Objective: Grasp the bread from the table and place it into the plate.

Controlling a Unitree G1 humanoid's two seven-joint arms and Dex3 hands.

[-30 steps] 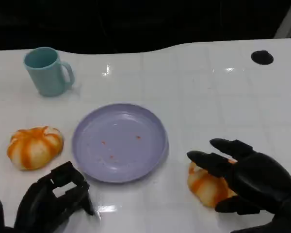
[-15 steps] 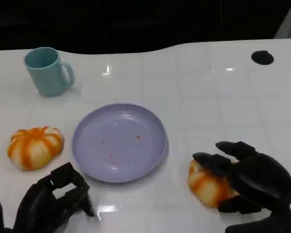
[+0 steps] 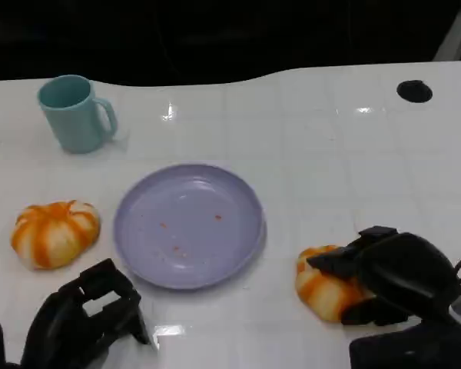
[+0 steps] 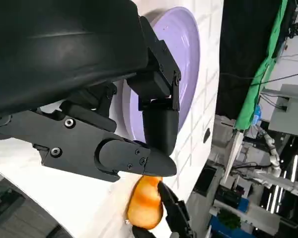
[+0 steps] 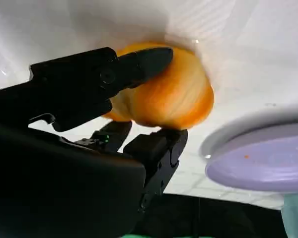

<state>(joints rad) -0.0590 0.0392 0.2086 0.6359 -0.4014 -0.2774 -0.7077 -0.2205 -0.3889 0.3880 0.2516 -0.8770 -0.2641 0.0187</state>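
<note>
Fingers [image 5: 139,62] of the right hand [image 3: 396,280] were closing around a bread roll [image 3: 323,288] on the white table [image 3: 307,131], with contact on opposite sides in the right wrist view. This roll lay just right of the purple plate [image 3: 188,224], apart from its rim. Left hand [image 3: 84,315] fingers were curled, holding nothing. A second bread roll [image 3: 54,232] lay left of the plate, near a teal mug [image 3: 75,113].

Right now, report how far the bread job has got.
Done: nothing is on the plate yet apart from a few crumbs. In hand: the right hand has its fingers around the bread beside the plate, which is not yet lifted. Left: lift it and set it on the plate. The left hand is idle; another bread lies on the plate's other side.
</note>
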